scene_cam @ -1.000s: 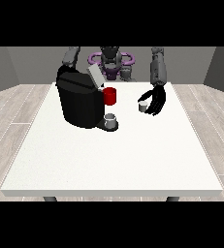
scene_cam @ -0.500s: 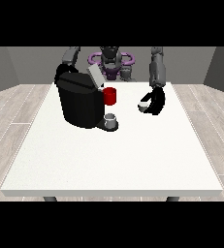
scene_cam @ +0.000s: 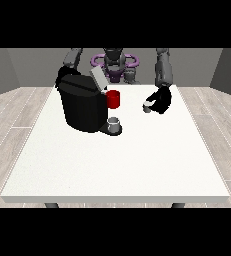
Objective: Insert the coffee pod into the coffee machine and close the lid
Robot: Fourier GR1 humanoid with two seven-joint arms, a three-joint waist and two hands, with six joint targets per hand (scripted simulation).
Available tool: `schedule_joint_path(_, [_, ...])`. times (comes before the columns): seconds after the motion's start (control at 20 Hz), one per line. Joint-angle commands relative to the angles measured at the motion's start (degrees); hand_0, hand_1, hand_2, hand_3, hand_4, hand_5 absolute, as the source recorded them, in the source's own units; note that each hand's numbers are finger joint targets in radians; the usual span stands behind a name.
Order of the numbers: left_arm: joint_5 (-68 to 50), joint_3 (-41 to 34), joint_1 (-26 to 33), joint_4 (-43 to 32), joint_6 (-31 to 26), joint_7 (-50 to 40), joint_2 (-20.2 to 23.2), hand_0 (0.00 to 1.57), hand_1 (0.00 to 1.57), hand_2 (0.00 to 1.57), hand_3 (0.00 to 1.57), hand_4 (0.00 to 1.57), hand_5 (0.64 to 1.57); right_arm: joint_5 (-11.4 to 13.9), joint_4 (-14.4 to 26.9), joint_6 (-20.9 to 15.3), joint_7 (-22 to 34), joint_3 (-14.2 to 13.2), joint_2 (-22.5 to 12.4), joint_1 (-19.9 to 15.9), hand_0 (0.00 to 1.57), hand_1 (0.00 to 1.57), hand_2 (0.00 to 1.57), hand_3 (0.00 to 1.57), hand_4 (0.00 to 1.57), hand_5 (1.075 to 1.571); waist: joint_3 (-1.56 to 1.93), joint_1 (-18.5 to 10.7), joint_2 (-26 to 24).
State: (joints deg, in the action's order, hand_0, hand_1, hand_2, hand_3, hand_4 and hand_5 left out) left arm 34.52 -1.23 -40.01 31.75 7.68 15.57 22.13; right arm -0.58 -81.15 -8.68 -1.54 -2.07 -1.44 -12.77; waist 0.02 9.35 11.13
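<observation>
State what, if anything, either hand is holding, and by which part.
The hand at the view's right holds a small grey coffee pod in its fingertips; which part cannot be told. The other hand is hidden behind the coffee machine.

You see a matt black plastic-looking coffee machine (scene_cam: 83,107), a smooth white matt table (scene_cam: 117,165), a glossy red cup (scene_cam: 113,99), and pale wood-plank flooring (scene_cam: 17,107).

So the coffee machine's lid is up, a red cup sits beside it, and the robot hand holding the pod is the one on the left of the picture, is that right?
Not quite. In the front view the robot hand holding the coffee pod is at the view's right, not the left. The rest holds: the lid of the coffee machine is up and the red cup sits beside it.
</observation>
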Motion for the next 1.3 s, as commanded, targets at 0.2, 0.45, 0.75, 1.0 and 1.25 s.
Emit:
schedule_joint_path(0.2, [0.26, 0.82, -5.69, 2.99, -6.29, -0.05, -0.68, 1.32, 1.32, 1.38, 1.35, 0.58, 1.571, 0.3, 3.96, -1.89, -0.69, 1.98, 1.37, 0.15, 0.0, 0.0, 0.0, 0.0, 0.49, 1.571, -0.02, -0.9, -2.91])
schedule_joint_path(0.45, [-0.14, -0.38, -9.54, 4.35, -9.95, -0.56, 1.68, 1.26, 1.26, 1.33, 1.29, 0.54, 1.571, -0.06, 5.31, 0.9, -1.18, 0.37, -0.13, -0.7, 0.0, 0.0, 0.0, 0.0, 0.44, 1.571, -0.03, 0.28, -3.04])
schedule_joint_path(0.75, [0.49, -0.77, -12.06, 5.43, -10.7, -0.86, 0.76, 1.23, 1.23, 1.32, 1.29, 0.57, 1.571, -0.73, 5.82, -0.95, -1.45, -0.01, 1.39, -5.05, 0.0, 0.0, 0.0, 0.0, 0.49, 1.571, -0.03, 0.11, -1.45])
schedule_joint_path(1.0, [0.47, -1.46, -15.46, 7.2, -14.1, -4.2, 2.21, 1.26, 1.26, 1.33, 1.28, 0.54, 1.571, -1.51, 7.51, 0.87, -4.58, -1.27, 0.28, -2.46, 0.0, 0.0, 0.0, 0.0, 0.49, 1.571, -0.01, 0.96, -3.36])
schedule_joint_path(1.25, [-1.86, -5.67, -21.26, 5.21, -16.59, -7.25, 5.54, 1.27, 1.27, 1.31, 1.24, 0.51, 1.571, -0.64, 3.42, 0.99, -0.29, 0.88, 0.16, -3.93, 0.0, 0.0, 0.0, 0.0, 0.49, 1.571, -0.03, 4.98, -2.68])
